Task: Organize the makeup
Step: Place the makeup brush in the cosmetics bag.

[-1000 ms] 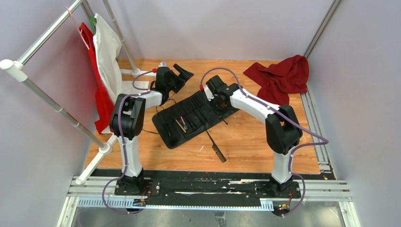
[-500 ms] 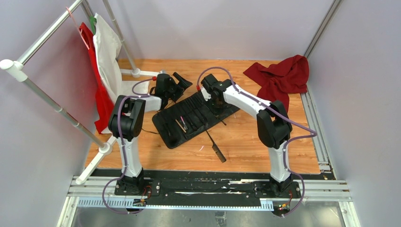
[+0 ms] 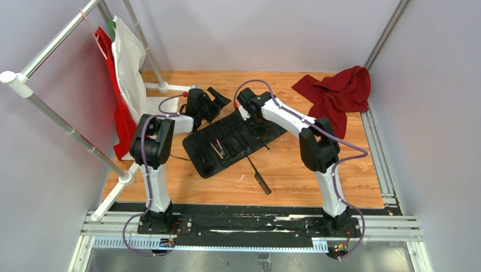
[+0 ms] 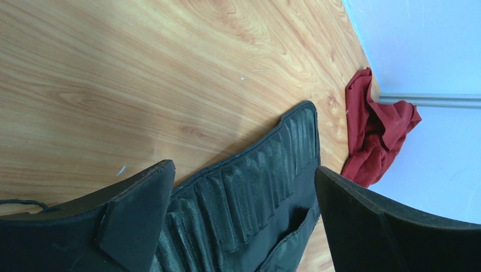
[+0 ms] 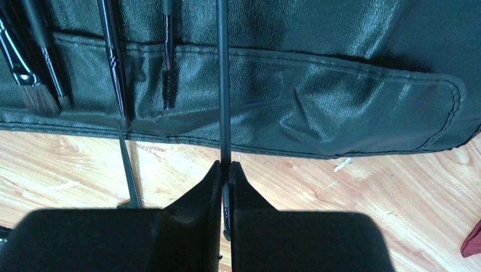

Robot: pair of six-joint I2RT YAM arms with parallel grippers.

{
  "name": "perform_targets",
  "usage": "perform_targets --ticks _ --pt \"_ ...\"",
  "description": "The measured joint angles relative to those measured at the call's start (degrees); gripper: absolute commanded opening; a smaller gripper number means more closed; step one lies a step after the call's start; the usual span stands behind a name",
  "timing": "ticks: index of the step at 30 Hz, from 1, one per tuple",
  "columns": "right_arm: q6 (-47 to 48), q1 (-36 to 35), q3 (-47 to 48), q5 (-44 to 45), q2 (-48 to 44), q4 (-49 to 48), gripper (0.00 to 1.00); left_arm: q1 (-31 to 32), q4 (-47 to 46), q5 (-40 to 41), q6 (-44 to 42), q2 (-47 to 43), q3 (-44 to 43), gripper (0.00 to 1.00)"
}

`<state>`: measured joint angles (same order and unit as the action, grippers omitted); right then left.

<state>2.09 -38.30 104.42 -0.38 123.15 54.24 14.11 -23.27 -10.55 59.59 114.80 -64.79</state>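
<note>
A black slotted roll-up case lies open on the wooden table. Several makeup brushes sit in its slots, one pink and one tan handled. My right gripper is shut on a thin black brush handle that reaches up across the case's pocket flap. In the right wrist view a spoolie brush and other black brushes rest in slots to the left. My left gripper hangs open over the case's far end, holding nothing. A black tail comb lies on the wood in front of the case.
A red cloth is heaped at the back right corner. A clothes rack with white and red garments stands at the left. The comb's thin black pointed tail lies on the wood by the case's edge.
The right arm's elbow has swung left and its wrist has tilted left over the case, still gripping the brush. The left gripper dropped slightly toward the case's far end.
</note>
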Motion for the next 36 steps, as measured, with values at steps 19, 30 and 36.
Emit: perform_targets --ticks 19,30,36 --pt "-0.17 0.07 6.78 0.0 6.29 4.2 0.01 0.0 0.0 -0.9 0.04 0.02 0.02 0.98" --pt "-0.22 0.5 9.55 -0.07 9.64 4.39 0.01 0.0 0.0 -1.29 0.26 0.83 0.02 0.98" --pt "-0.52 0.74 10.29 -0.17 10.82 4.07 0.01 0.0 0.0 -1.53 0.26 0.85 0.02 0.98"
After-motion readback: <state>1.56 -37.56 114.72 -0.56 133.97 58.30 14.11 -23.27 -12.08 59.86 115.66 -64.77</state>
